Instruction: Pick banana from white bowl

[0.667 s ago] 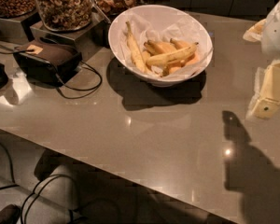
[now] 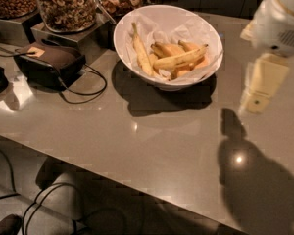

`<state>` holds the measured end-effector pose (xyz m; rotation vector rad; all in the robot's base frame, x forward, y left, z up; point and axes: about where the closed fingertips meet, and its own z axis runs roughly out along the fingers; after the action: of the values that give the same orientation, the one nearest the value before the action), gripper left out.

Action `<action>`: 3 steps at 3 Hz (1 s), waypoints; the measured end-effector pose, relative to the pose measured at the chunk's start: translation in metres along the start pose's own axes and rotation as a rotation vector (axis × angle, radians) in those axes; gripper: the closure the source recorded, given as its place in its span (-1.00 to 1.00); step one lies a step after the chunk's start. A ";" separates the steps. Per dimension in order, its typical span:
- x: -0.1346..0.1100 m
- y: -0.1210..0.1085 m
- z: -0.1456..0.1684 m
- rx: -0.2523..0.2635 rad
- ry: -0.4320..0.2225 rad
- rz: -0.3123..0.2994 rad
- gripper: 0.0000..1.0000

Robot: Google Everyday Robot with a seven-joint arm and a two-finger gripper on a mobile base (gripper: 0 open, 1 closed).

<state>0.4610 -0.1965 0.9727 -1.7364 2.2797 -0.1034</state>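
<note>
The white bowl [image 2: 137, 21] stands at the back middle of the grey table, lined with crumpled white paper. The banana [image 2: 182, 58], long, thick and curved with a dark stem tip, lies across the bowl's middle on top of shorter orange-yellow bananas [image 2: 167, 48]. A slender pale banana [image 2: 140, 54] lies at the bowl's left. My gripper [image 2: 257, 101] hangs from the white arm [image 2: 279, 23] at the right, above the table and to the right of the bowl, apart from it and holding nothing that I can see.
Glass jars of nuts [image 2: 67, 6] stand on metal bases at the back left. A dark box [image 2: 51, 62] with a looping cable [image 2: 88, 89] lies left of the bowl. The table's front edge [image 2: 112, 177] runs diagonally. The arm's shadow [image 2: 255, 180] falls at the front right.
My gripper and arm have moved a little to the left, toward the bowl. The bowl and the bananas have not moved.
</note>
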 end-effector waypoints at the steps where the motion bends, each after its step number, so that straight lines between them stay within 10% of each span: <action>1: -0.035 -0.023 0.017 -0.032 0.046 -0.031 -1.00; 3: -0.070 -0.044 0.035 -0.049 0.020 -0.075 -1.00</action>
<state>0.5284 -0.1383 0.9614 -1.8546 2.2490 -0.0810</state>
